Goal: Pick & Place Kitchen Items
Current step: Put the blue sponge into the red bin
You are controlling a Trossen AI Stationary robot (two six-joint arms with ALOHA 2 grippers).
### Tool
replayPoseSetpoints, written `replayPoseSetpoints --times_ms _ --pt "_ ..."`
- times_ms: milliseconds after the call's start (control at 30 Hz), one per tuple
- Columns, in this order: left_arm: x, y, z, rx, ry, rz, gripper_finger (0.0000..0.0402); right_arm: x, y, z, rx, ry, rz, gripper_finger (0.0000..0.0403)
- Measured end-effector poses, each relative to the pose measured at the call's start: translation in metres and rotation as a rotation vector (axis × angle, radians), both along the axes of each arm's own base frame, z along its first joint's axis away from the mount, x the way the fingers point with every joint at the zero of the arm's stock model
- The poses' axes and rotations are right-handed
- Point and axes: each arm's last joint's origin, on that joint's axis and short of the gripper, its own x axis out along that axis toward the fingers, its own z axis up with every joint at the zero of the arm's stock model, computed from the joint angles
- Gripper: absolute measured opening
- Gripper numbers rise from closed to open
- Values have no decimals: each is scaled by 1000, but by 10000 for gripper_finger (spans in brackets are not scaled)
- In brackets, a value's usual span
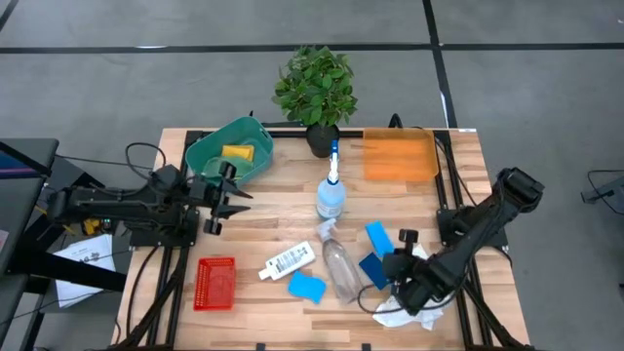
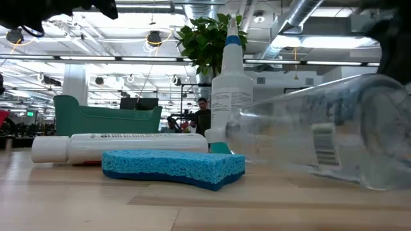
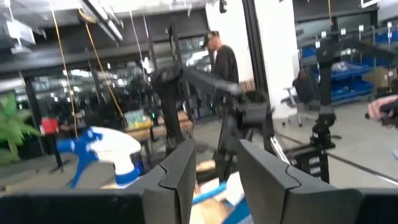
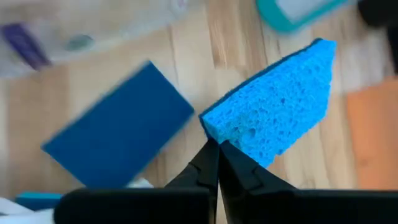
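looking down from above, the wooden table (image 1: pixel 263 219) carries a green bin (image 1: pixel 210 156) with a yellow sponge (image 1: pixel 237 153) inside, an orange tray (image 1: pixel 400 156), a red basket (image 1: pixel 215 283), a plant (image 1: pixel 315 88), an upright spray bottle (image 1: pixel 331 190), a lying clear bottle (image 1: pixel 339 265), a white bottle (image 1: pixel 288 260) and a blue sponge (image 1: pixel 306 286). the left gripper (image 1: pixel 230 195) hovers beside the bin. the right gripper (image 1: pixel 393 283) is low near a white cloth (image 1: pixel 405 310) and two more blue sponges.

low view: the blue sponge (image 2: pixel 173 167) lies flat before the white bottle (image 2: pixel 122 146); the clear bottle (image 2: pixel 321 138) lies on its side.

left wrist view: the fingers (image 3: pixel 177 174) stand apart, empty.

right wrist view: the jaws are together, their tips at the corner of a light sponge (image 4: pixel 277 112); i cannot tell whether they pinch it. a dark sponge (image 4: pixel 118 137) lies beside.
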Motion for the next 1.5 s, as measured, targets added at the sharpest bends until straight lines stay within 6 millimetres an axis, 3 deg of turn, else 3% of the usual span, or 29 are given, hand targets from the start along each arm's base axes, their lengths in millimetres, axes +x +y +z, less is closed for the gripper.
replayPoseSetpoints --times_ms 233,533,900,1200,1367,1500 --pt "13 -7 -1 7 56 -87 112 15 20 24 -66 -151 158 0" --pt "36 -26 2 107 92 -181 117 34 31 36 -128 -310 265 0" --pt "84 -42 0 171 198 -241 184 56 37 52 -188 -428 395 0" --pt "116 -41 9 -150 401 -116 194 68 27 41 -327 -322 448 0" --pt "113 -46 6 -265 493 -130 187 78 24 26 -427 -146 468 0" --pt "108 -49 3 -468 602 -125 186 88 30 17 -529 -28 474 0"
